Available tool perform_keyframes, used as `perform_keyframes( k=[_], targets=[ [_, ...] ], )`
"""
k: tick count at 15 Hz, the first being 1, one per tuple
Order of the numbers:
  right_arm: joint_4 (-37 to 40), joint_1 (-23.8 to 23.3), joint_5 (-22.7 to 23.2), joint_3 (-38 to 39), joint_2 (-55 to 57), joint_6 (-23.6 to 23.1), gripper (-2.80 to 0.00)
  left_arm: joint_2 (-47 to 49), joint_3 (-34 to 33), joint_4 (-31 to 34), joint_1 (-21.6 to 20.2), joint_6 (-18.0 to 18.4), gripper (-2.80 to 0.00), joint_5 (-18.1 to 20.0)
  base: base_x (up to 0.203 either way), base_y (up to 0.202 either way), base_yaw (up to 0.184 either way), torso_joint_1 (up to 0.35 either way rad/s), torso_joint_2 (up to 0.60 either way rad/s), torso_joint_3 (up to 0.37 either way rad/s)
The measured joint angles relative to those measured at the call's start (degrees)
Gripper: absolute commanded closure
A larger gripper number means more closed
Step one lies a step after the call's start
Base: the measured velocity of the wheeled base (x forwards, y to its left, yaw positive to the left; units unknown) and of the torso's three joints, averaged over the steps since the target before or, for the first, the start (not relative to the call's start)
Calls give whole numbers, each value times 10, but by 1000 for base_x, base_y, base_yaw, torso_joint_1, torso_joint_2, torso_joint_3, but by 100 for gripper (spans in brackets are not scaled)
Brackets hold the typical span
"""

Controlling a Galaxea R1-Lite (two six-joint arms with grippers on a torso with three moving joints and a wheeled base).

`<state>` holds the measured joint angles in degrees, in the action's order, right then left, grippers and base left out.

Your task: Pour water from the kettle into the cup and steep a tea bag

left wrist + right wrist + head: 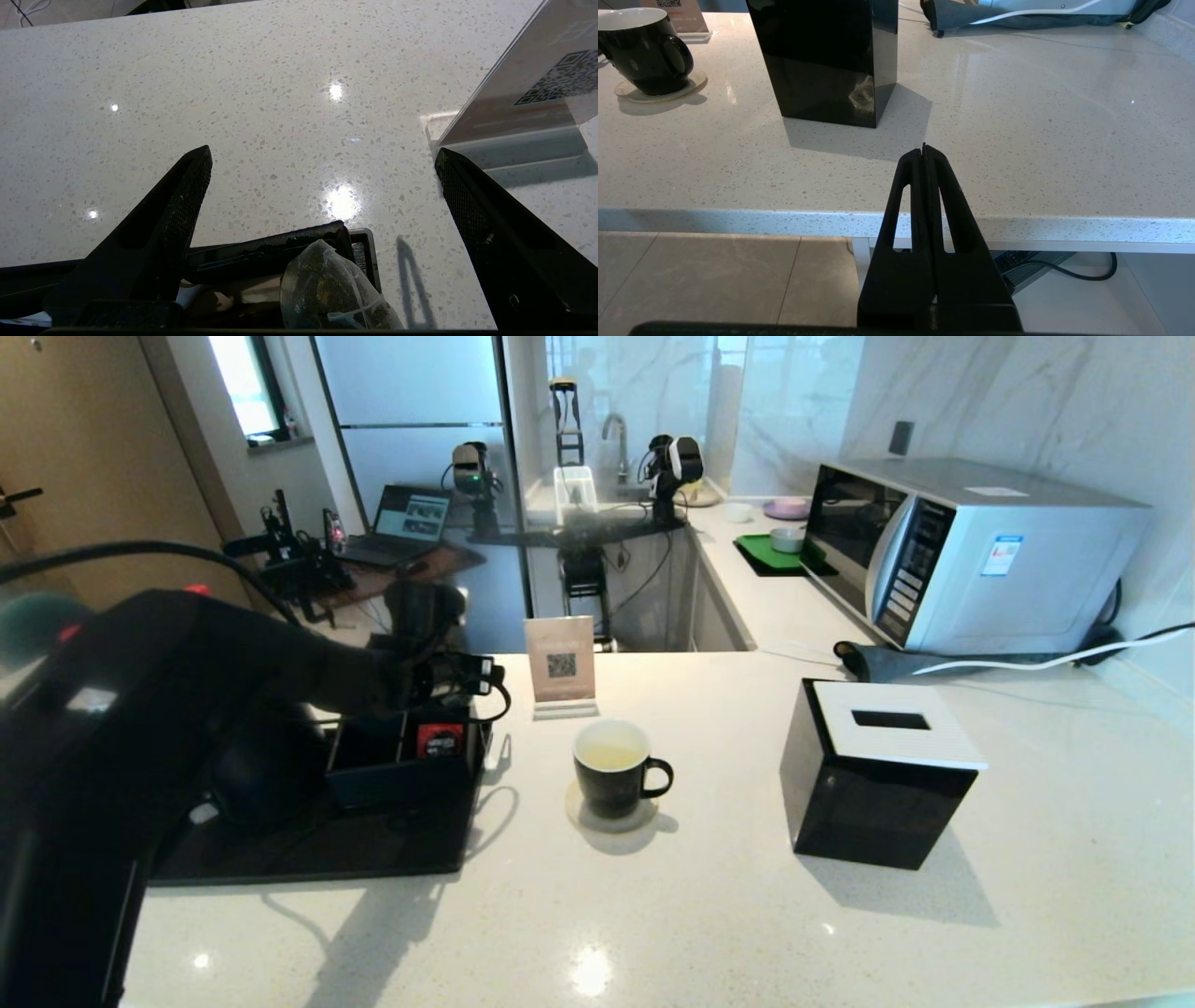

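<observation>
The cup [621, 773], a black mug with a pale inside, stands on a round coaster at mid-counter with clear liquid in it; it also shows as the cup [644, 51] in the right wrist view. The tea bag [327, 289], a mesh pouch of dark leaves, lies in the corner of a black organizer box [401, 765]. My left gripper [322, 151] hovers open over that box, fingers wide apart and clear of the pouch. In the head view my left arm hides the kettle. My right gripper [924, 147] is shut and empty, held before the counter's front edge.
A black tissue box [878, 775] stands right of the cup. A QR sign stand [560, 663] is behind the cup, close to my left fingers. The organizer, with a red packet [439, 739], sits on a black tray [308, 854]. A microwave [971, 551] stands far right.
</observation>
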<state>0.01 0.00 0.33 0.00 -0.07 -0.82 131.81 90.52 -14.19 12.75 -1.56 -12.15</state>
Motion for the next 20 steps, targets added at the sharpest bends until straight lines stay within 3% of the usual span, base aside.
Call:
perform_keyframes(
  k=[6,7,20],
  targets=[
    [0,0,0,0,0,0,0,9,3,-2,-5,0,-280,1,0,0,0,0,0,0],
    [0,0,0,0,0,0,0,10,3,-2,-5,0,0,1,0,0,0,0,0,0],
    [0,0,0,0,0,0,0,7,6,-1,-10,2,0,2,0,0,0,0,0,0]
  ],
)
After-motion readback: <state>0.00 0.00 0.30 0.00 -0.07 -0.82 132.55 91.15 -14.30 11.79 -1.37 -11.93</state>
